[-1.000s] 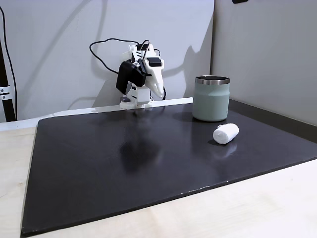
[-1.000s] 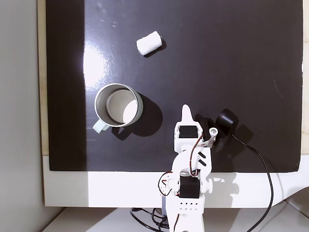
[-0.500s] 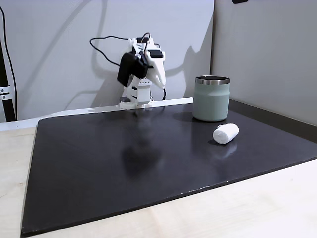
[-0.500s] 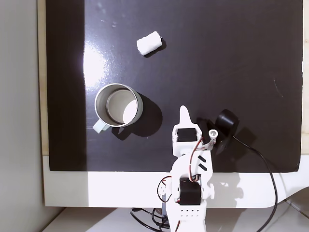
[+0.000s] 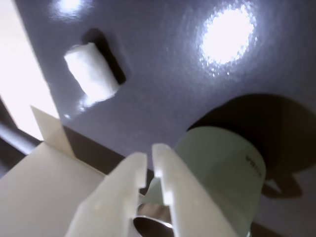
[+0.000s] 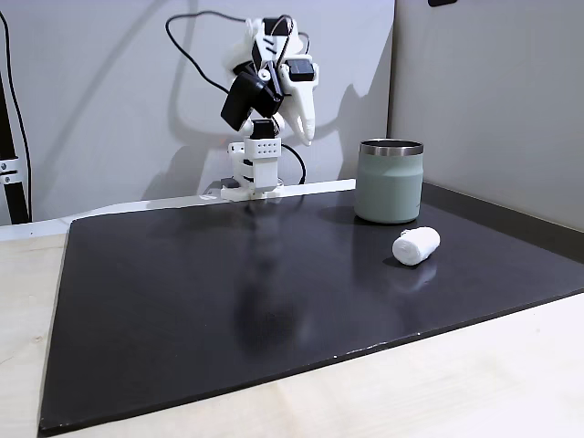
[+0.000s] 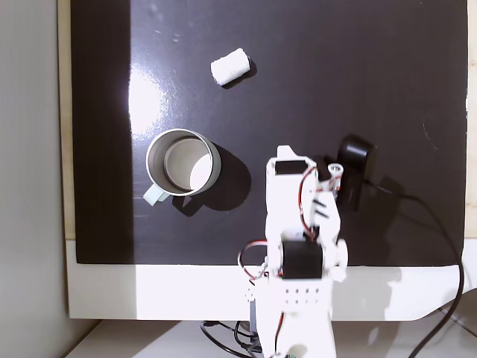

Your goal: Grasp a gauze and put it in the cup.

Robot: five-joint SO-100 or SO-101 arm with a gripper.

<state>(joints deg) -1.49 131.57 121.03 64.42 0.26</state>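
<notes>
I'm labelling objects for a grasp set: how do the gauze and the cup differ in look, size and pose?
The gauze is a small white soft roll; the cup is much larger, sage-green with a steel rim. The gauze lies on its side, the cup stands upright and open. Both are cylindrical and rest apart on the black mat.

A makeshift indoor robot test bench: a glossy black rectangular mat (image 6: 228, 301) covers a pale wooden tabletop (image 6: 438, 383), with plain grey partition boards (image 6: 100, 91) along its far edges.
</notes>
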